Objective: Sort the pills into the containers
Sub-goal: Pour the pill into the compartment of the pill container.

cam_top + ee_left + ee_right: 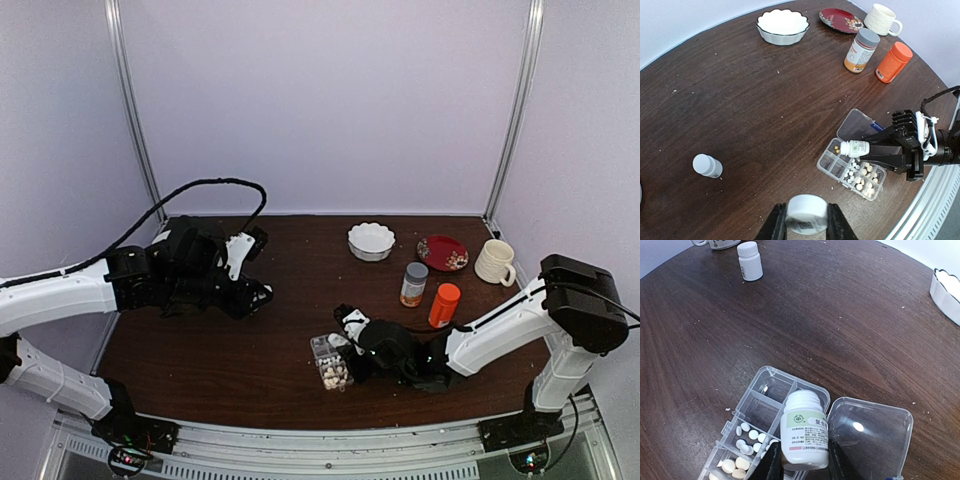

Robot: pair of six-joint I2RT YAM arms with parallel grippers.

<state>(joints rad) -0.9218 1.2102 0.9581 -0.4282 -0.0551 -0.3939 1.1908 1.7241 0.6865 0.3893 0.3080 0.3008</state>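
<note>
The clear organiser box (330,365) lies open near the front middle, with its lid (867,440) folded back. Cream-white pills (747,435) fill some of its cells (862,175). Two yellowish pills (837,148) lie in an end cell. My right gripper (804,460) is shut on a small white bottle (805,432) with a green label. The bottle is uncapped and tipped with its mouth over an end cell of the organiser box (829,161). My left gripper (806,220) is shut on a white bottle cap (807,212), held above the table on the left (262,292).
A second small white bottle (707,165) stands capped on the left; it also shows in the right wrist view (749,260). At the back right are a white bowl (371,240), a red plate (442,252), a mug (495,262), a grey-capped bottle (414,284) and an orange bottle (444,305).
</note>
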